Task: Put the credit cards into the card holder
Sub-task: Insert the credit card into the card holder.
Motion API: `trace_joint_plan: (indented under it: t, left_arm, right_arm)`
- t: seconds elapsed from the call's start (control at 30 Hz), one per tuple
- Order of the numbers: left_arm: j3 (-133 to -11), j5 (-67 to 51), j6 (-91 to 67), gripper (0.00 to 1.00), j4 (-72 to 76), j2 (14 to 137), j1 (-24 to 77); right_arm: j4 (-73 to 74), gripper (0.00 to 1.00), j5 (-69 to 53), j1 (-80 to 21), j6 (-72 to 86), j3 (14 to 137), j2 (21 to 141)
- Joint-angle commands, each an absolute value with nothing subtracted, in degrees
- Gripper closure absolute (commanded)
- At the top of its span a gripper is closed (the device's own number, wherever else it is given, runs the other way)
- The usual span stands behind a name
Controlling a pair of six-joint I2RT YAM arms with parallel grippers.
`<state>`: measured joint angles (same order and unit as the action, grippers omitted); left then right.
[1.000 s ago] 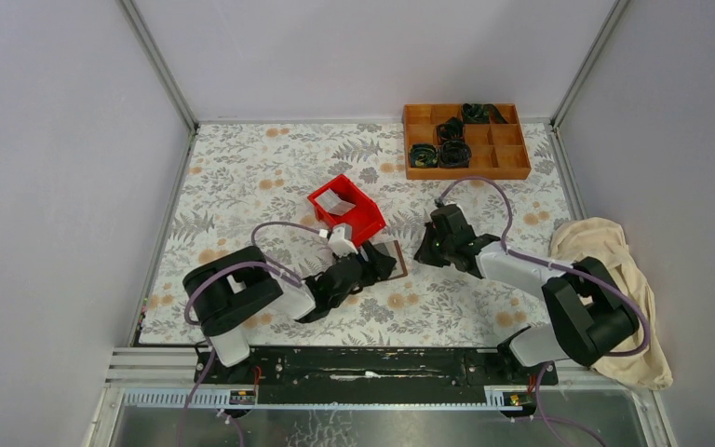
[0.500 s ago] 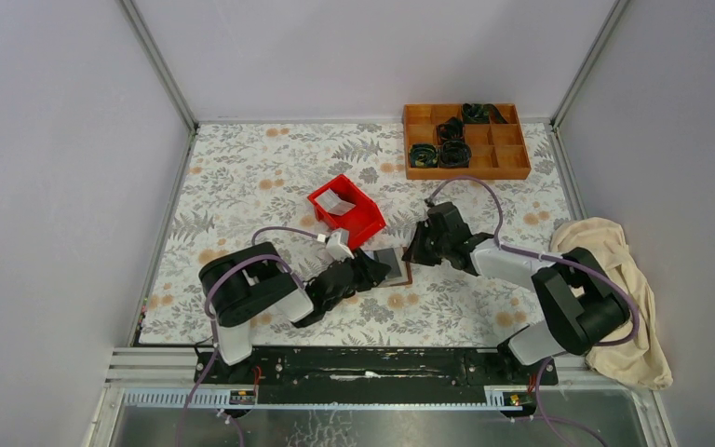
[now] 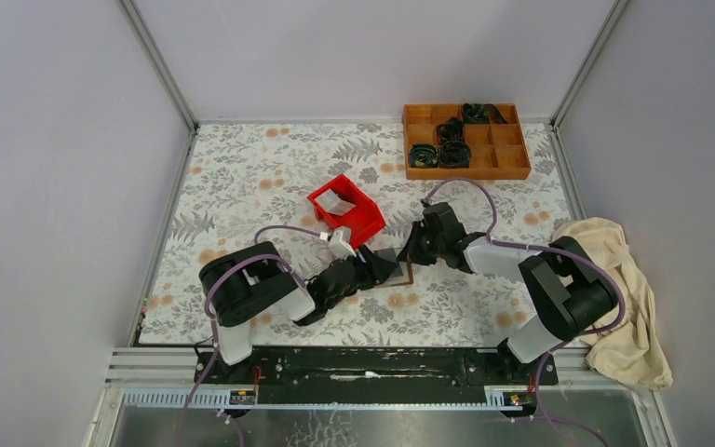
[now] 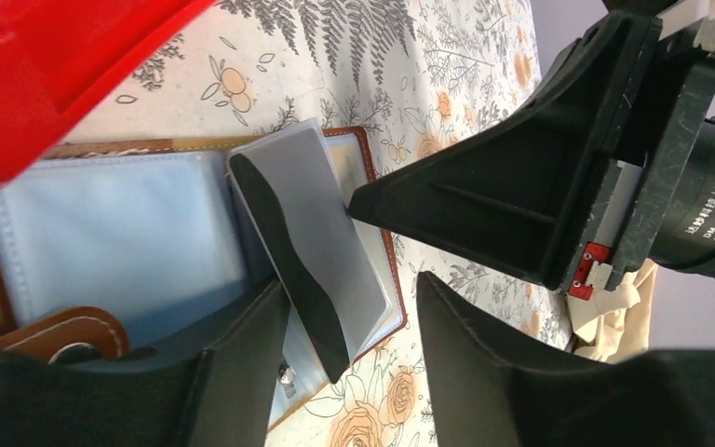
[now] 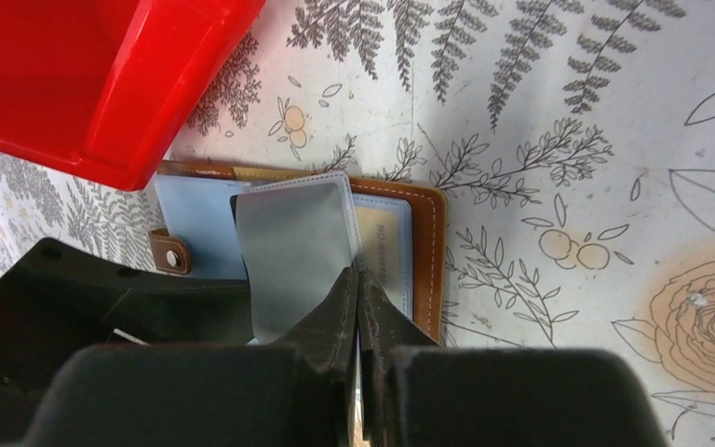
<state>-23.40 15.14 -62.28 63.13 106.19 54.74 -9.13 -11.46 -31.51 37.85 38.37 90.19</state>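
The card holder lies open on the floral mat, brown leather with blue lining, and shows beside the red bin in the top view. A pale grey, card-sized leaf with a clear rim stands tilted up from its middle. I cannot tell whether that is a credit card in a sleeve. A pale tan printed card sits in the right-hand sleeve. My right gripper is shut, its tips against the leaf's right edge. My left gripper is open and straddles the leaf's lower edge. A white card lies in the bin.
The red bin stands right behind the wallet, close to both grippers. An orange wooden tray with dark coiled items is at the back right. A cream cloth lies off the mat at the right. The snap tab lies at the wallet's left.
My right gripper has moved left onto the wallet. The grey leaf now shows over the brown leather. My left gripper's jaws narrowed, then widened a little.
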Motion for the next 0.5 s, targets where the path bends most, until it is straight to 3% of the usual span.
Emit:
trace_joint_plan:
  t: [0.0, 0.23, 0.47]
  left_arm:
    - [-25.2, 14.9, -60.1, 0.35, 50.6, 106.8, 54.7]
    - [-25.8, 18.3, -60.1, 0.22, 42.1, 103.9, 54.8]
    - [-27.1, 23.3, -59.5, 0.23, 33.6, 101.4, 55.8]
  right_arm:
    - [-9.8, 0.99, -9.1, -32.2, 39.2, 37.2, 91.9]
    - [-8.6, 1.00, -7.1, -32.2, 40.2, 36.4, 92.9]
    - [-8.2, 1.00, -5.8, -32.1, 40.6, 35.6, 92.1]
